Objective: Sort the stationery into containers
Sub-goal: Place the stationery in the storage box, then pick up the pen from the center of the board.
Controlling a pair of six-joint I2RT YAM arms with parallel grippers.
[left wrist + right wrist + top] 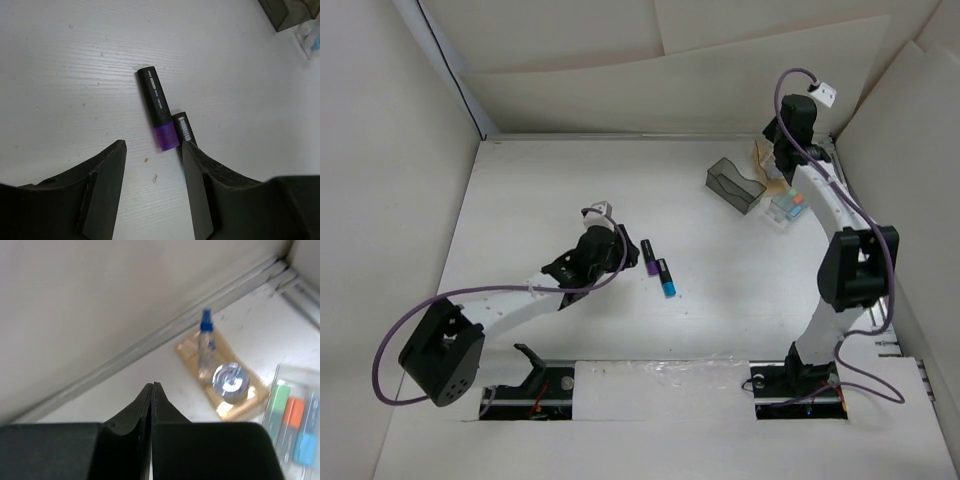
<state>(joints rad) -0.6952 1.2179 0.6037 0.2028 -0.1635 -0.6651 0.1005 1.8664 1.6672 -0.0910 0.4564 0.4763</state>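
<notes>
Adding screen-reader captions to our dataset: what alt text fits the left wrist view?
The left gripper, jaws open, hovers over a white table, a purple-ended black marker lying just ahead of it. A second black marker, barcode-labelled, lies close beside the first, partly hidden by one finger; a dark grey bin shows top right.

Robotics lab test cell, by the look of it. A white table [550, 180] was boxed in on three sides by plain cream board panels [620, 60] with visible seams. The black-and-white left arm [510, 295] and right arm [830, 210] were bolted at the near edge on base mounts [790, 385]. Purple cables [780, 95] looped loose off the joints. A grey rail [165, 332] ran along the wall foot. The props were staged: small plastic bins [735, 185] and loose markers [648, 256].
</notes>
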